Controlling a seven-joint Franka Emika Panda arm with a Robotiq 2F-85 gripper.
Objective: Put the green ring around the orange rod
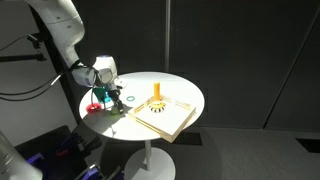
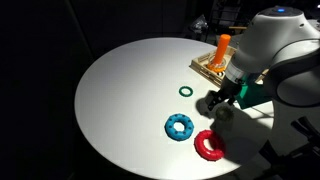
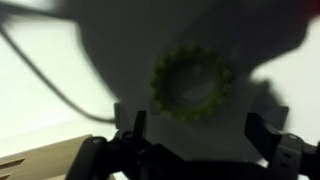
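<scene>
The green ring lies flat on the white table, seen from above in the wrist view, just ahead of and between my two dark fingers. My gripper is open and empty, hovering above the ring. In both exterior views the gripper hangs low over the table, close beside the board. The orange rod stands upright on its striped base on the pale wooden board.
A red ring and a light-blue ring lie near the table's edge beside the gripper. A thin dark-teal hoop lies between them and the board. The table is round, with dark surroundings.
</scene>
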